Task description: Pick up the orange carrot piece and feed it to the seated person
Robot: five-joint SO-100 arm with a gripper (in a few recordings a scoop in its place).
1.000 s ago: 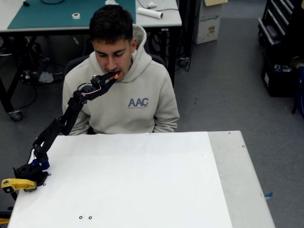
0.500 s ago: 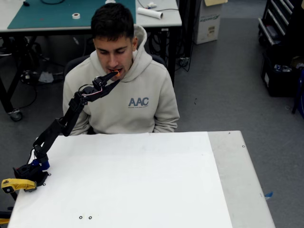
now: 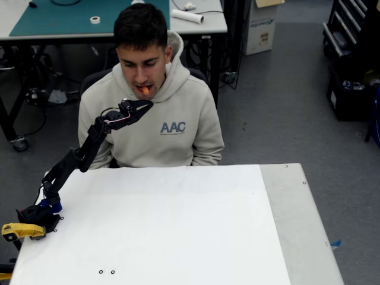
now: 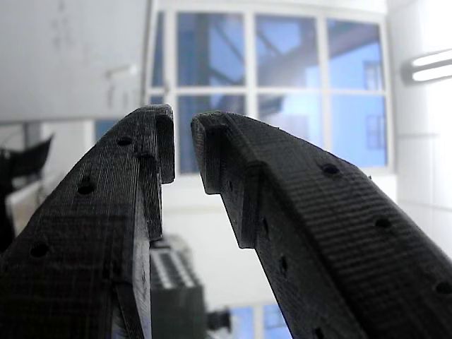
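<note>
Fixed view: orange carrot piece (image 3: 145, 90) is sitting in seated person's (image 3: 155, 127) mouth w/ hand (image 3: 148, 104) hovering just at 6 o'clock, almost closed, holding nothing.

**One legible mark: "AAC" on the hoodie**

In the fixed view the only text that could be read was the dark lettering "AAC" (image 3: 173, 127), printed on the chest of the light beige hoodie (image 3: 190, 113) worn by the seated person (image 3: 141, 53). A much smaller line of print sat just beneath those letters, but it was too fine to make out. The cardboard box (image 3: 259, 27) on the floor at the top of that view carried a faint printed mark on its front, likewise unreadable. The wrist view showed no lettering, numbers or signs that could be read.
</note>
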